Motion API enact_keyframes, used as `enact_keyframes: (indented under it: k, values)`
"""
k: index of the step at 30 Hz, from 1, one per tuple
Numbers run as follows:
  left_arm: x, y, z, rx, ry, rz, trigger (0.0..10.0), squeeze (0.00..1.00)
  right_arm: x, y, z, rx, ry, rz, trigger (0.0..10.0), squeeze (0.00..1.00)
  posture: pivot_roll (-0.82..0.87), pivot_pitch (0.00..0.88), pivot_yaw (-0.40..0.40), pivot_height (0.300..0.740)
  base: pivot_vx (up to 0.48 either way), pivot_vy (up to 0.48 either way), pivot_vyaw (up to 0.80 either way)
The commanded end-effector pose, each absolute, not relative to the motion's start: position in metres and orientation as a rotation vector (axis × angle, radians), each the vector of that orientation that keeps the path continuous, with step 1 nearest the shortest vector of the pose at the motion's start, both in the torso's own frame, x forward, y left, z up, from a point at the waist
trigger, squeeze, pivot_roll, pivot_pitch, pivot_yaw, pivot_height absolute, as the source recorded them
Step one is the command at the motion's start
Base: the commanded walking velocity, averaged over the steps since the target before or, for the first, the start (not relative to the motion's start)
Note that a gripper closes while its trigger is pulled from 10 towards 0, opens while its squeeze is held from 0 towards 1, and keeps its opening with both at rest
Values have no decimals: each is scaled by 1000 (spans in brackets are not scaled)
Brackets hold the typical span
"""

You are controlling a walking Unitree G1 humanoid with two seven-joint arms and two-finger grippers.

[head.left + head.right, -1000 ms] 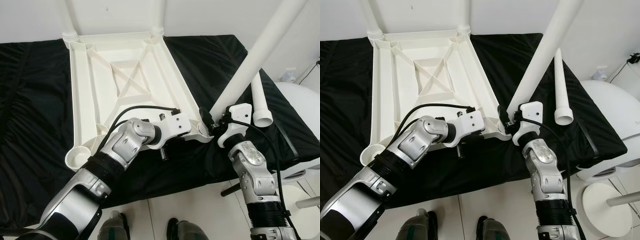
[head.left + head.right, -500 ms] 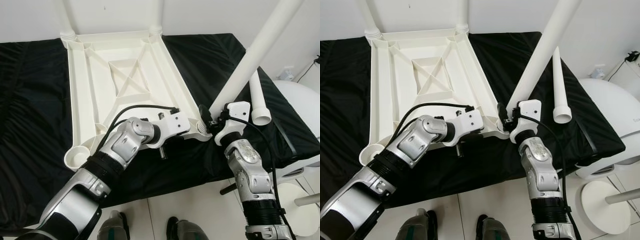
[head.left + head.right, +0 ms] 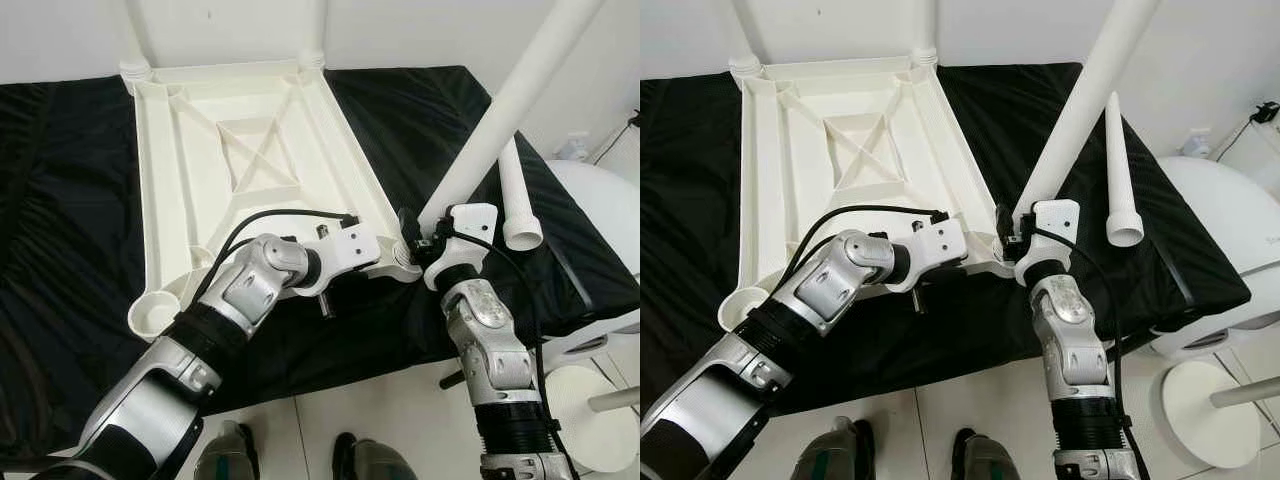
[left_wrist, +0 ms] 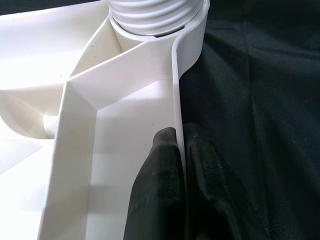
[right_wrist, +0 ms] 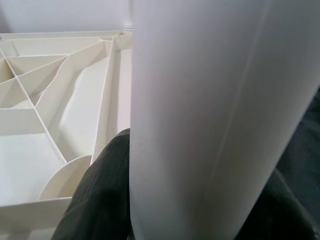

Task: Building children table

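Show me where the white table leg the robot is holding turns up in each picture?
Left eye: table leg slants up to the upper right.
Right eye: table leg right of centre, slanting up.
Left wrist: its threaded end sits in the corner socket.
Right wrist: table leg close up.
Shared landmark: upturned tabletop.

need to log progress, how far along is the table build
Done: two legs stand in the far corners of the upside-down tabletop. In hand: the right gripper holds a third leg at the near right socket while the left gripper pinches the rim. Left: the near left socket is empty; the last leg lies on the black cloth.
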State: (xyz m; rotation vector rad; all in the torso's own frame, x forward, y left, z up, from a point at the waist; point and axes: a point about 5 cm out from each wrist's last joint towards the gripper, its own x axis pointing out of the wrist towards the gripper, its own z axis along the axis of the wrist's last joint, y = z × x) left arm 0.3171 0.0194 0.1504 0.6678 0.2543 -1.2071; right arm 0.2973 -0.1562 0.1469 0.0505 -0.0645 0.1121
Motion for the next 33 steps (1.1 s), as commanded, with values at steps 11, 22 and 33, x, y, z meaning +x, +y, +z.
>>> enact_keyframes:
  k: [11,22,33]
  values:
    - [323,22,166,670,170,-1150,10000,0,286,-161,115,48,79,-76,10000,0,-4,110,-47,740,0,0,0]
    - [323,23,167,671,170,-1147,10000,0,281,-158,118,8,46,-141,10000,0,-3,115,-47,740,0,0,0]
    - [324,23,167,672,170,-1150,10000,0,278,-156,119,10,44,-180,10000,0,-4,116,-44,740,0,0,0]
